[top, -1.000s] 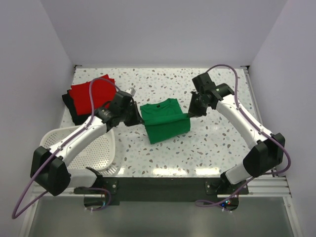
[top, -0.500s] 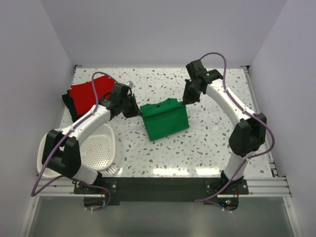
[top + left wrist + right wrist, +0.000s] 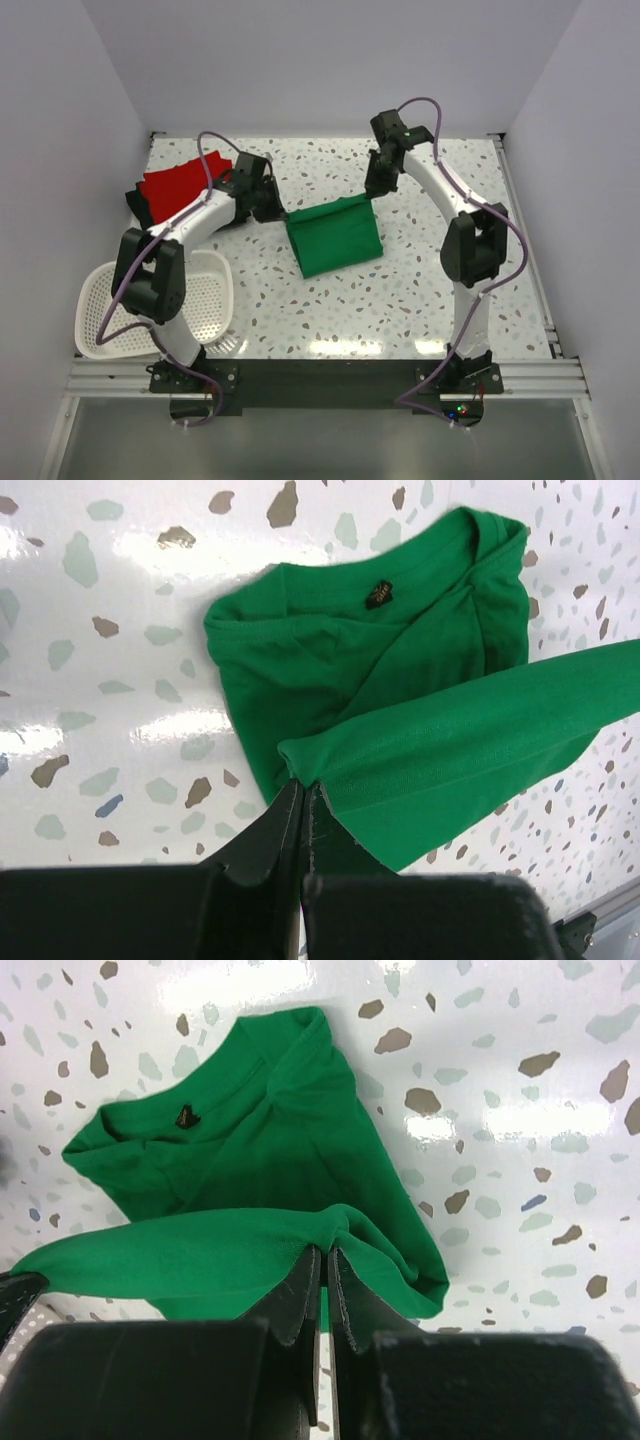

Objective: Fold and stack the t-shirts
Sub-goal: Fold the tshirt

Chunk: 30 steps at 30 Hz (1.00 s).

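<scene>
**A:** Green t-shirt [image 3: 335,240]: mid-counter [image 3: 430,290], lower layer flat with the neck label [image 3: 378,595] showing. One doubled edge raised as a taut band along the far side in the top view. Held how?

**B:** Pinched at both ends. Left pincer [image 3: 300,798] clamped on the band's left corner, right pincer [image 3: 322,1258] clamped likewise on the right corner. Fingertips pressed together on bunched cloth in both wrist views.

**A:** Step in hand, by judgement?

**B:** Probably a crosswise fold: carrying the raised edge over the flat layer and laying it down.

**A:** Advice for doing it well?

**B:** Hold both corners level and equally advanced, so as to land the edge square to the sides. Maintain enough tension to prevent a sagging middle, though not so much as to drag the lower layer across the counter. Lower fully before letting go, then release both ends together.

**A:** Risks?

**B:** A skewed crease if leading with one side. A slip from so small a bite of cloth. A tucked-in portion springing loose on release.

**A:** Beyond the shirt?

**B:** Red t-shirt [image 3: 175,185] folded atop black t-shirt [image 3: 133,205] at far left, apart from the green one; likely the stack to join. White basket [image 3: 100,290] at near left, to be avoided on any later carry.
</scene>
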Each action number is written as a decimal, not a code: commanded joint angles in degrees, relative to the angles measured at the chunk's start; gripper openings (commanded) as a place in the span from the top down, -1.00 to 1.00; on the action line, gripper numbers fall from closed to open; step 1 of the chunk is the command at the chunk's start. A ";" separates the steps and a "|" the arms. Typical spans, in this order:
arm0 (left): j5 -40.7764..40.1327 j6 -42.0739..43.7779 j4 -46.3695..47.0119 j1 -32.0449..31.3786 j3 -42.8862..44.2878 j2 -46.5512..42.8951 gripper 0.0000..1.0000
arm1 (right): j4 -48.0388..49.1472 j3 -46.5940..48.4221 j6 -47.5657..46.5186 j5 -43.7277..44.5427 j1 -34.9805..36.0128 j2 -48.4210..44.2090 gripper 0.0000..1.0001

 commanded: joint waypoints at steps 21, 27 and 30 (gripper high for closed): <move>-9.70 -1.85 -2.03 3.79 12.74 11.80 0.03 | -0.58 16.09 -5.60 -4.76 -2.60 13.43 0.23; -13.41 -1.86 0.50 3.79 10.91 6.55 -0.58 | -0.77 17.43 -9.92 -4.34 -2.60 11.44 -0.20; -10.34 -0.89 4.18 3.79 5.82 3.47 -0.59 | 3.45 9.79 -11.41 -5.04 -2.52 5.55 -0.20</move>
